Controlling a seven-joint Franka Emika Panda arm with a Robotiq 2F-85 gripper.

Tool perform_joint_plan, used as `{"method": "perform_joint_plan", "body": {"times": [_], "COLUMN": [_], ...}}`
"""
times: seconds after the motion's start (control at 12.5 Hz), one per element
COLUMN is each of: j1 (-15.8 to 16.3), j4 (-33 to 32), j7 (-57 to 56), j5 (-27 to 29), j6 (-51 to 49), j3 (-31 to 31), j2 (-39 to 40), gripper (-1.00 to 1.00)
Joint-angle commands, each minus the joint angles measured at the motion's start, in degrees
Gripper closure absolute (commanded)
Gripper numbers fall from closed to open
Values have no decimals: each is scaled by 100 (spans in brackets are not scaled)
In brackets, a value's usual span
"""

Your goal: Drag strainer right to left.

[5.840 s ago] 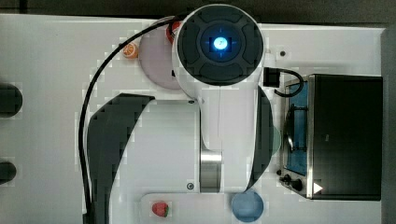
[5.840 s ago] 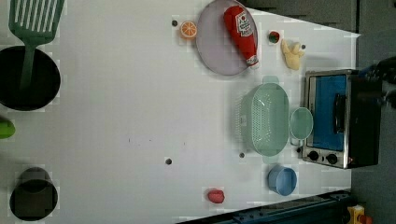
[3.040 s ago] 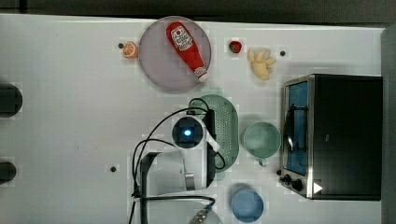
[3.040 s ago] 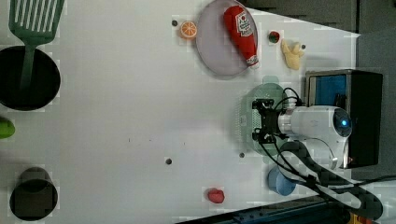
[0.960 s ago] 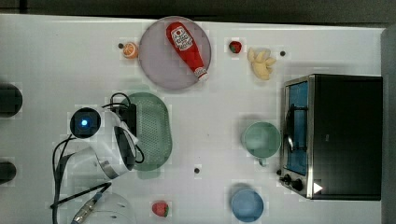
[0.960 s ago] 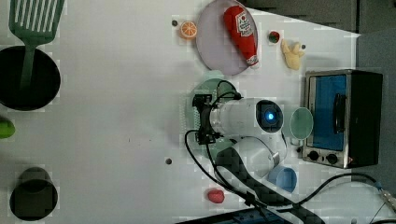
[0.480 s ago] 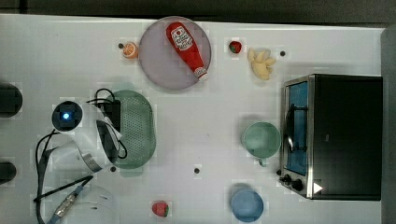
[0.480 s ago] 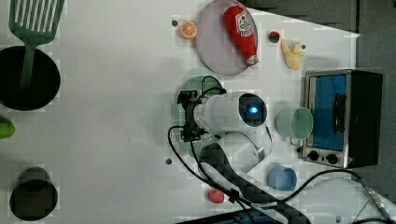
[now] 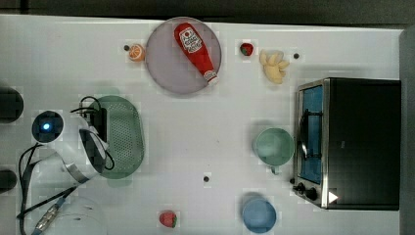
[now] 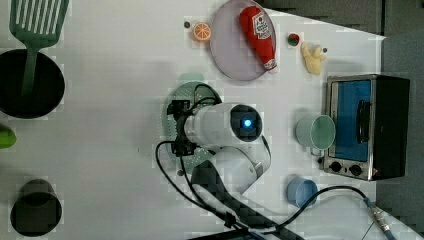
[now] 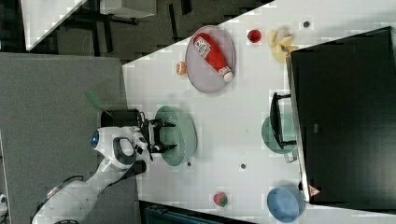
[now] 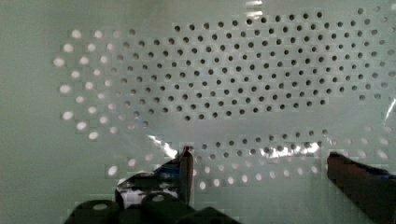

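Strainer (image 9: 125, 137) dragged further left | gripper (image 11: 159, 136) spread inside | arm hides rim

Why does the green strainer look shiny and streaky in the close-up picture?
In the wrist view, light glares off the strainer as bright streaks just above the dark fingers; its holes at one side look soft and washed out. In the top view it casts a soft shadow.

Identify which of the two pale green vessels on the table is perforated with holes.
The oval strainer under the robot's tool, at the top view's left; the round mug by the toaster oven is solid.
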Motion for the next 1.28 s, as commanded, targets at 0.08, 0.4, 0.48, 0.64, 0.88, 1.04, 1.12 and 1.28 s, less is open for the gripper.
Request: {"method": "perform_joint_plan", "body": {"times": [0.08, 0.4, 0.48, 0.64, 0.88, 1.04, 1.12, 1.28], "j1": [204, 373, 407, 436, 428, 419, 409, 384], "j4": [190, 478, 554, 625, 558, 516, 515, 514], "j7": [584, 701, 703, 698, 259, -587, -1033, -1759], "j5": [128, 129, 129, 127, 65, 26, 26, 26], "j6": [-10, -6, -5, -14, -563, -1451, -1856, -2575], "j3": [81, 105, 105, 86, -91, -360, -511, -871], "j2": [-47, 147, 197, 244, -40, -549, -862, -1530], "gripper": [-100, -100, -100, -100, -100, -100, -100, -100]}}
